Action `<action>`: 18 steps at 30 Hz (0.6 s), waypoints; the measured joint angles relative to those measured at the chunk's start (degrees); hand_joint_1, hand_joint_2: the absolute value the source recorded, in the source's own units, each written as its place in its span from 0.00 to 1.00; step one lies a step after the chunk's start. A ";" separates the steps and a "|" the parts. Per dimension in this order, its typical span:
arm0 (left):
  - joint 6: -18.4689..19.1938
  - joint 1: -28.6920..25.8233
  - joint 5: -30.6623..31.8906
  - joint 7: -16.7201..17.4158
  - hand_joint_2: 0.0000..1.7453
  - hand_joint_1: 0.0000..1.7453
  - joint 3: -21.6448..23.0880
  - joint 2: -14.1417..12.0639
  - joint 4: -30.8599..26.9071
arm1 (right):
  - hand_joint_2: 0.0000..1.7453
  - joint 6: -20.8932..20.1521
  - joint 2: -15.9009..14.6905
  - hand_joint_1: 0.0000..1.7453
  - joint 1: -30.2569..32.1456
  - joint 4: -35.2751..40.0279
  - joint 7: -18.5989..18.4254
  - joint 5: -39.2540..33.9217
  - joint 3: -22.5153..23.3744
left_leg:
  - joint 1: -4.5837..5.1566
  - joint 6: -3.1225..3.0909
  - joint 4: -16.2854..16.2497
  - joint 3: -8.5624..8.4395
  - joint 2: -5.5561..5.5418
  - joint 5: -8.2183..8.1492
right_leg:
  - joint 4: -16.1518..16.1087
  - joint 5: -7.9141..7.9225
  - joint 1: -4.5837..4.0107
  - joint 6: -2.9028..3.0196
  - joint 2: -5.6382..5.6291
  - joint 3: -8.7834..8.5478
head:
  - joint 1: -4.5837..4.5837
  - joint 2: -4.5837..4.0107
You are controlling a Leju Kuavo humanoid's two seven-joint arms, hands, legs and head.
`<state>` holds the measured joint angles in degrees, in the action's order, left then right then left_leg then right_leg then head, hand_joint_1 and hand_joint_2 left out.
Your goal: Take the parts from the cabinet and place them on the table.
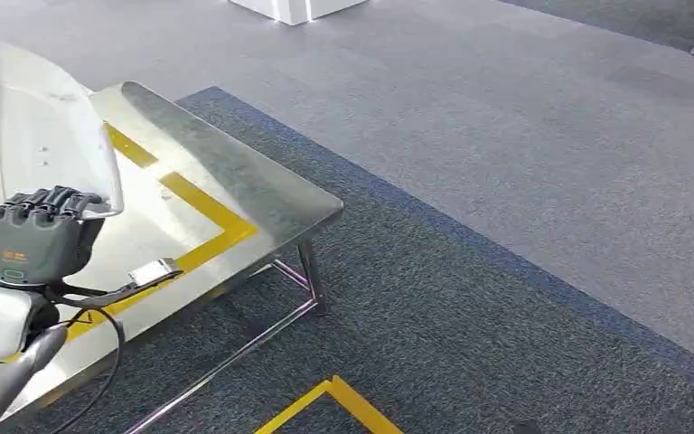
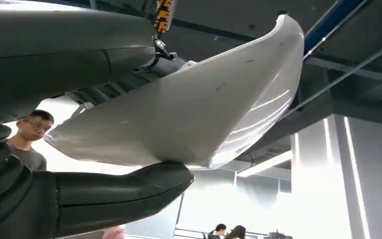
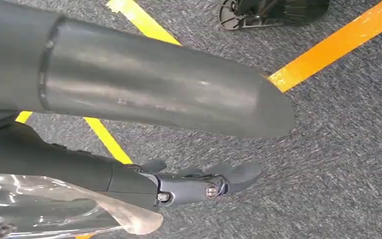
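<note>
Above the near corner of the steel worktop (image 1: 235, 194), the left hand (image 1: 41, 233) grasped a curved white panel (image 1: 50, 127), its fingers (image 1: 59, 201) curled over the lower edge and the thumb (image 2: 124, 191) beneath. The panel stood upright above them. The right hand (image 3: 144, 109) hung over grey carpet (image 3: 338, 164), fingers released.

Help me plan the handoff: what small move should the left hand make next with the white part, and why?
Probably lower it. The left hand grips the white part upright above the steel table, near the yellow-taped area, so easing it down onto the tabletop before letting go seems the sensible step.
</note>
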<state>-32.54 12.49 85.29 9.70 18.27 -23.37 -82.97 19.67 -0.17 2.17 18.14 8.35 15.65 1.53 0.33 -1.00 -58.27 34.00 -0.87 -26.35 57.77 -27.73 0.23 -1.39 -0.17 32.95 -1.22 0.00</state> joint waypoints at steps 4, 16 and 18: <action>0.00 -0.20 0.00 0.00 1.00 1.00 0.00 0.00 0.00 | 0.00 0.00 0.00 0.00 0.03 0.00 0.00 0.02 0.00 | 0.00 0.00 0.00 0.00 0.00 0.00 | 0.00 0.00 0.00 0.00 0.00 0.00 | 0.00 0.00; 0.02 -0.29 0.00 0.00 1.00 1.00 -0.13 -0.26 0.00 | 0.00 0.15 0.02 0.00 0.03 0.00 -0.39 2.12 0.00 | 0.00 0.00 -0.01 0.00 0.00 0.00 | 0.00 0.00 0.00 0.00 0.00 0.00 | 0.00 0.00; 0.07 -0.28 0.00 0.00 1.00 1.00 -0.15 -0.46 0.00 | 0.00 0.28 0.07 0.00 0.01 -0.02 -0.55 2.49 0.00 | 0.00 0.00 -0.01 0.00 0.00 0.00 | 0.00 0.00 0.00 0.00 0.00 0.00 | 0.00 0.00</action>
<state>-32.48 12.21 85.29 9.70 18.12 -23.82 -82.97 19.96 -0.11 2.18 18.12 7.80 18.14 1.53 0.33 -1.01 -58.28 34.00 -0.87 -26.35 57.77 -27.73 0.23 -1.39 -0.17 32.95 -1.22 0.00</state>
